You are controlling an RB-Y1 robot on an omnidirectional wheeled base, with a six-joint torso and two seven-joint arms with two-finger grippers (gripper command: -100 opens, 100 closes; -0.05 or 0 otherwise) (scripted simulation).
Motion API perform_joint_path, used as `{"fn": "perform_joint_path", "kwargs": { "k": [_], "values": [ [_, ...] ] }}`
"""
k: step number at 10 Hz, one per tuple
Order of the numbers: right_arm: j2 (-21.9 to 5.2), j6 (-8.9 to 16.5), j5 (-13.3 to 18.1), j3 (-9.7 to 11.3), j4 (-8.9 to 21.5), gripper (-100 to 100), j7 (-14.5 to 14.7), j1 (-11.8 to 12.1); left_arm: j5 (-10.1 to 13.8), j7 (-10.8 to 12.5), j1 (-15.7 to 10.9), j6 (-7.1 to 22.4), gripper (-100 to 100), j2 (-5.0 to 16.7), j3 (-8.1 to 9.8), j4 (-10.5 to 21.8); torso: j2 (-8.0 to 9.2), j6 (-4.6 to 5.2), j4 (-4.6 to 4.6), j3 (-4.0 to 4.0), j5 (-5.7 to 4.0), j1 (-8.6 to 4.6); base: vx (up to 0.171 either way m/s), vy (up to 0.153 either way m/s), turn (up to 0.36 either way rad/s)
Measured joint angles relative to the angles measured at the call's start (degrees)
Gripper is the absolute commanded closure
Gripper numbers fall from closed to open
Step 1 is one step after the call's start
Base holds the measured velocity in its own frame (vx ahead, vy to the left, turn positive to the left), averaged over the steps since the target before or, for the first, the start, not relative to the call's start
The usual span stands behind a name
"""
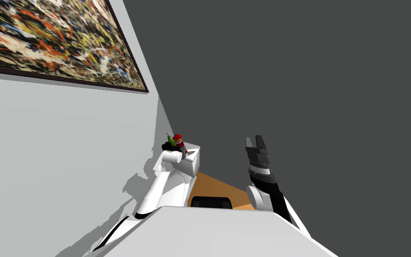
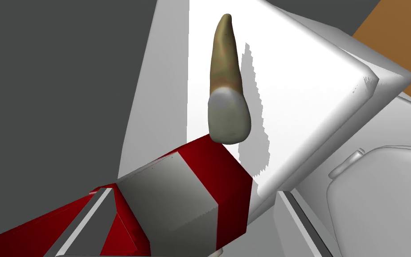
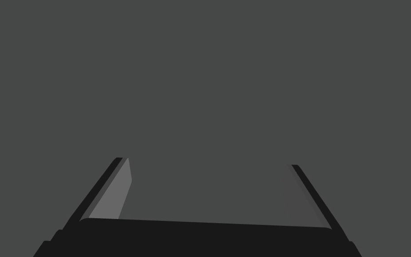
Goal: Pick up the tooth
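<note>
The tooth, with a brownish root and a pale grey crown, lies on the white top of a toilet's tank. In the head view the tooth is a small sliver near the tank's right edge. My left gripper is open, a short way from the crown. A red and grey box lies across the gap between its fingers and reaches to the crown. My right gripper is raised to the right of the tank, open and holding nothing.
A green bottle and a red item stand on the toilet's tank by my left hand. The light wall with a large painting runs close on the left. Orange-brown floor lies beyond the tank's edge.
</note>
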Motion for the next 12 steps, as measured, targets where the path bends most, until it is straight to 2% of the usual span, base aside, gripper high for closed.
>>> {"fn": "perform_joint_path", "kwargs": {
  "k": [8,12],
  "values": [
    [0.0,0.0,0.0,0.0,0.0,0,0.0,0.0,3.3,2.1,-3.8,12.7,-100,0.7,0.4,2.3,0.03,0.0,0.0,0.02,0.0,-0.02,0.043,-0.016,0.011],
    [0.0,0.0,0.0,0.0,0.0,0,0.0,0.0,6.0,3.3,-5.8,18.5,-100,1.3,0.94,4.5,-0.05,-0.01,-0.02,-0.03,0.0,-0.01,0.06,-0.018,0.02]
  ]
}}
